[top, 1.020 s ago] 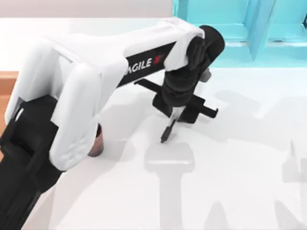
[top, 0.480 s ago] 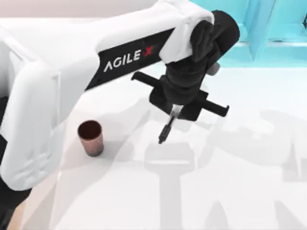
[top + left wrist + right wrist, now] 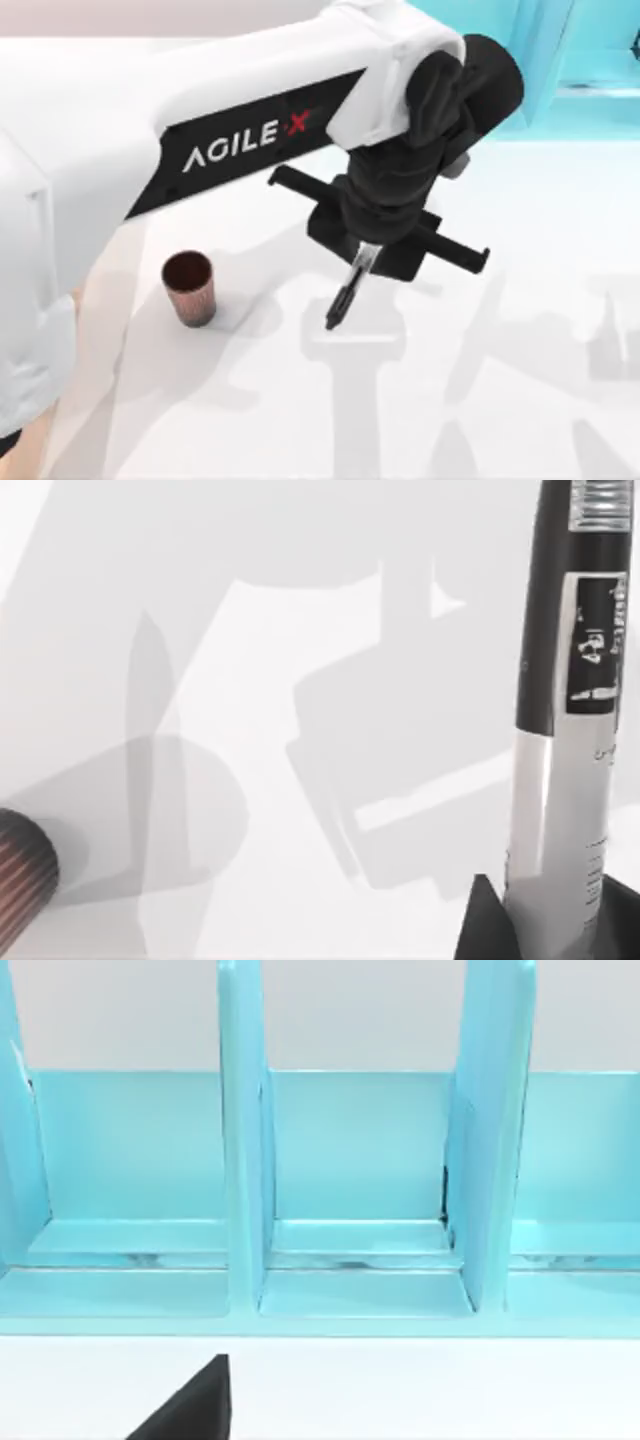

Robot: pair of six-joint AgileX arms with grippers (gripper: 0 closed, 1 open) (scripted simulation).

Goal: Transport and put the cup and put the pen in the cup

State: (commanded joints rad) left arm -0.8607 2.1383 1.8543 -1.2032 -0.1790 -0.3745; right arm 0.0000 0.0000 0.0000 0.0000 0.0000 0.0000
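Note:
The pen (image 3: pixel 347 290), black with a grey-white label, hangs tilted with its tip down over the middle of the table. My left gripper (image 3: pixel 366 254) is shut on its upper end. In the left wrist view the pen (image 3: pixel 563 730) runs out from the left gripper (image 3: pixel 555 925) above the white tabletop. The cup (image 3: pixel 189 287), small and reddish-brown, stands upright on the table to the left of the pen, apart from it. Its wall (image 3: pixel 22 880) shows at the edge of the left wrist view. My right gripper (image 3: pixel 190 1410) faces the turquoise rack.
A turquoise rack (image 3: pixel 560 60) with upright dividers (image 3: pixel 240 1160) stands at the back right of the white table (image 3: pixel 500 400). The big white left arm (image 3: pixel 150 130) spans the table's left and back. A wooden strip shows at the far left.
The left arm has risen toward the camera with the pen in its grip, and the pen's tip has shifted slightly forward. The cup, half hidden under the arm before, now stands in full sight.

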